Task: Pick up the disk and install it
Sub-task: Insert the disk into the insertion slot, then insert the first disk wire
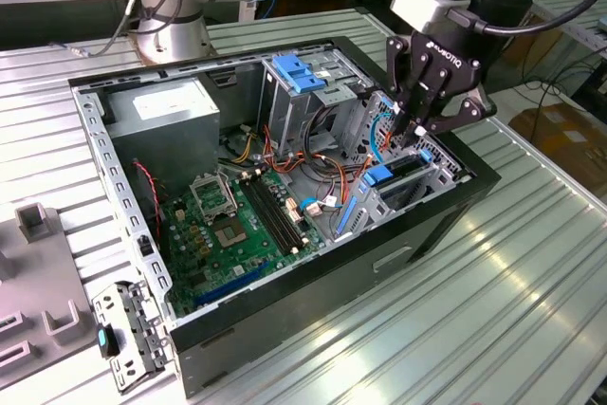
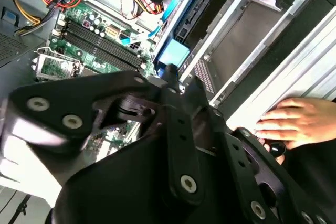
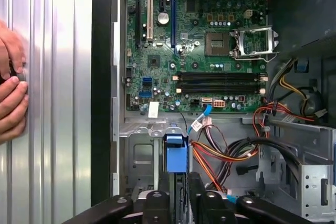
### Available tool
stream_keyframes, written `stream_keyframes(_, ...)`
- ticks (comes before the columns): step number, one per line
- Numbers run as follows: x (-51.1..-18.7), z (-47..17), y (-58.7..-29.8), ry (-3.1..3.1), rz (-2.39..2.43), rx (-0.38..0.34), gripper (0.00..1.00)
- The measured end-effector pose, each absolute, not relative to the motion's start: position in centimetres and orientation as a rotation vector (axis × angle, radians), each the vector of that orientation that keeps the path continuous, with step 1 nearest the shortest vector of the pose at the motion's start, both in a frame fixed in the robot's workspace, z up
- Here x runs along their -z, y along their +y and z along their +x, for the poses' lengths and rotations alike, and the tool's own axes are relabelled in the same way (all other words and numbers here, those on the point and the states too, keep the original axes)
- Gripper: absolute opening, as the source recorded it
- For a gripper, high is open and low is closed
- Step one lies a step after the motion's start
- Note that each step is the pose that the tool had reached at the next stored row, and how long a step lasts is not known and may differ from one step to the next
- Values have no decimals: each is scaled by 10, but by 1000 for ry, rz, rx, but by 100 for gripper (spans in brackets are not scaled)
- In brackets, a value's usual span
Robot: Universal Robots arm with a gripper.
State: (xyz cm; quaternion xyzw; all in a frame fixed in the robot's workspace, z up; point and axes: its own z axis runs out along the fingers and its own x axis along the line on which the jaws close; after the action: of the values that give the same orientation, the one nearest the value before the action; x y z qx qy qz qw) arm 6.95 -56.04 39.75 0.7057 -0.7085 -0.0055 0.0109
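In the exterior view, your claw (image 1: 414, 132) reaches down into the drive cage (image 1: 446, 163) at the exterior view's right end of the open computer case (image 1: 285, 305), which lies on the ribbed worktop (image 1: 493, 310). The disk (image 1: 378, 175) stands on edge in that cage, probably so its blue rails can ride the guides.

In the second wrist view, the claw (image 2: 176, 80) is still closing on the disk (image 2: 173, 56) just behind its blue rail end. A hand (image 2: 294, 121) rests on the worktop outside the case, away from the claw.

In the first wrist view, the disk (image 3: 176, 156) sits between the fingers (image 3: 157, 205). It lines up with its slot, just beside the motherboard (image 3: 199, 51).
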Motion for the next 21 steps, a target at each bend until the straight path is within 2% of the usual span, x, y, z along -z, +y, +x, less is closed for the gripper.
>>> stream_keyframes(1,-395,70,-560,-2210,2202,17,18)
stream_keyframes(2,-393,70,-560,-2210,2202,17,18)
stream_keyframes(3,-391,70,-560,-2210,2202,17,12)
stream_keyframes(4,-389,70,-560,-2210,2202,17,11)
stream_keyframes(21,-384,70,-560,-2210,2202,17,11)
